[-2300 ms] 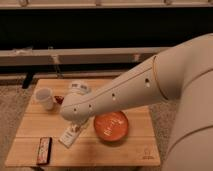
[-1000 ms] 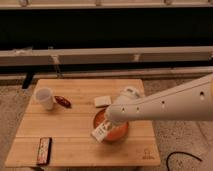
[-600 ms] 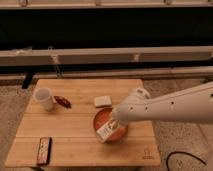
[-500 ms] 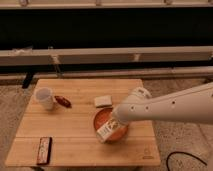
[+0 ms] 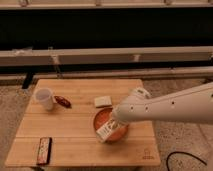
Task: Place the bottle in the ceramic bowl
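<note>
The orange ceramic bowl (image 5: 120, 134) sits on the wooden table (image 5: 75, 127), right of its middle. My gripper (image 5: 112, 126) reaches in from the right on a white arm and hangs over the bowl's middle. It is opening around the small white bottle (image 5: 105, 133), which is tilted, its lower end over the bowl's front-left rim. The arm hides much of the bowl's far and right side.
A white cup (image 5: 44, 98) stands at the table's back left with a small red-brown thing (image 5: 62, 101) beside it. A flat white block (image 5: 102, 101) lies just behind the bowl. A dark remote-like thing (image 5: 44, 150) lies at the front left corner.
My arm has carried the bottle from the table's left-middle over to the bowl and lowered it there. In the last half second it has barely moved.
</note>
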{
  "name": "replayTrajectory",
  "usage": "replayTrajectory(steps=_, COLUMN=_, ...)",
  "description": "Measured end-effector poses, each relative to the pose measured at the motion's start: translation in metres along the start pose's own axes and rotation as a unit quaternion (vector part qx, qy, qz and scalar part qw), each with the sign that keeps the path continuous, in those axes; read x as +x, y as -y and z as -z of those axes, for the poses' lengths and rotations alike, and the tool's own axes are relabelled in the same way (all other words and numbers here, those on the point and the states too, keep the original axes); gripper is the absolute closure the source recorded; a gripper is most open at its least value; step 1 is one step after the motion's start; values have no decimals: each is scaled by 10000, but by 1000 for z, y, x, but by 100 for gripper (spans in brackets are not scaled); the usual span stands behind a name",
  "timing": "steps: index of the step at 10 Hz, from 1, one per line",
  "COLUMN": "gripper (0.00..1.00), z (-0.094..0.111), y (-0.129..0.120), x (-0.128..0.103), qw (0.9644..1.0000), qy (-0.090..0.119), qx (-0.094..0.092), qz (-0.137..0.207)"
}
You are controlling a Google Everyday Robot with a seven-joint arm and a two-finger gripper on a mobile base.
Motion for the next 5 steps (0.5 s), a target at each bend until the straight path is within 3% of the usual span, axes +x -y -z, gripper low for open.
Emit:
replayTrajectory(steps=1, gripper=26, z=1, y=-3, x=1, qw=10000, qy=-6, qx=-3, qz=-18)
replayTrajectory(steps=4, gripper=2, z=2, y=0, x=-1, qw=10000, qy=2, qx=9, qz=7)
replayTrajectory(steps=5, gripper=1, z=2, y=0, x=-1, qw=10000, qy=4, qx=10, qz=12)
